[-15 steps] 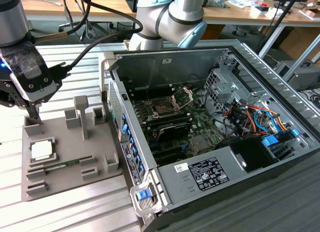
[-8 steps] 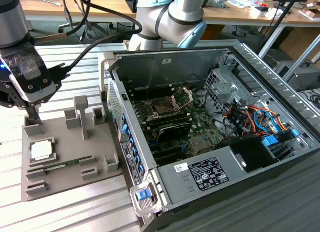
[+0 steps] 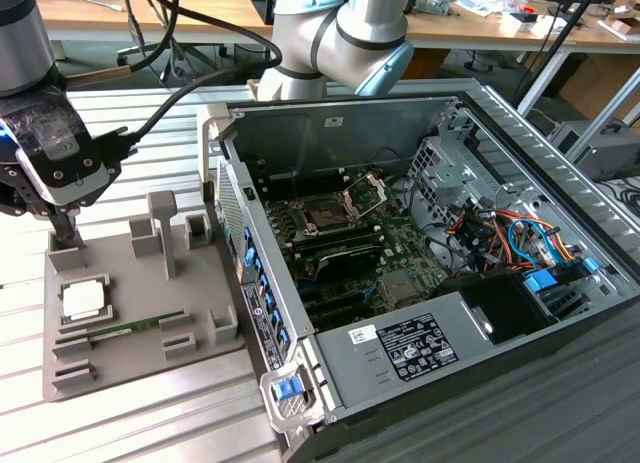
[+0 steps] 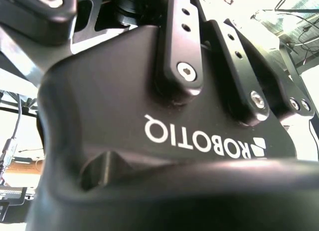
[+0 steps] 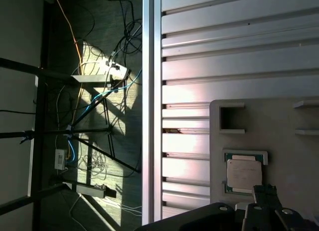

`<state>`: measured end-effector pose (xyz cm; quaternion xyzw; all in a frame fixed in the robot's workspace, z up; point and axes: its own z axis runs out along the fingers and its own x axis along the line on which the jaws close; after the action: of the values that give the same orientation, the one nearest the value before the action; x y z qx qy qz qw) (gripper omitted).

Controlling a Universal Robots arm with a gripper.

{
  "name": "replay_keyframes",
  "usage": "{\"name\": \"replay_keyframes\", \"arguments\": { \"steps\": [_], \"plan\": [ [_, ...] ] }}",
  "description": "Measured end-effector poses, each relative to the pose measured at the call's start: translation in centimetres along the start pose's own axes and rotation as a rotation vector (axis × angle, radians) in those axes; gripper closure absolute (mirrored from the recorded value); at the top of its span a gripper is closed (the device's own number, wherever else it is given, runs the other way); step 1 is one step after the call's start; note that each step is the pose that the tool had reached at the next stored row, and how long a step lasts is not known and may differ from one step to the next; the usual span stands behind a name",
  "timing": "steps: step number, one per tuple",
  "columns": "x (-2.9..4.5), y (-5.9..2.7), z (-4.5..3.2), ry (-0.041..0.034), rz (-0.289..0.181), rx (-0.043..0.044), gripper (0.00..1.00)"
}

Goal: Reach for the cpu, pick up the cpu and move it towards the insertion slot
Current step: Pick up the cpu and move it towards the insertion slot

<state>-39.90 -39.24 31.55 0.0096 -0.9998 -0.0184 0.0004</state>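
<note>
Evidently the reach is under way: the gripper (image 3: 68, 233) hangs low at one edge of the grey tray (image 3: 150, 355), near the cpu (image 3: 83, 299) but not on it, and it carries no chip. It is clenched. The cpu lies flat in its square recess of the tray, untouched; the first wrist view also has the cpu (image 5: 244, 173) seated there, close to the tool. Well apart, toward the exterior view's right, the insertion slot (image 3: 325, 215) sits inside the open computer case (image 3: 400, 363), its hinged bracket (image 3: 365, 191) raised. Of the 3 steps, I judge only the 1st begun; the pick-up and the carry remain.
</note>
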Motion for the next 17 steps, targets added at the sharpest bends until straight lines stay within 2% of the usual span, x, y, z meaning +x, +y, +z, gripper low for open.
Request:
{"name": "replay_keyframes", "arguments": {
  "steps": [17],
  "plan": [
    [0.17,-0.02,0.43,0.0000,0.000,0.0000,0.89]
  ]
}}
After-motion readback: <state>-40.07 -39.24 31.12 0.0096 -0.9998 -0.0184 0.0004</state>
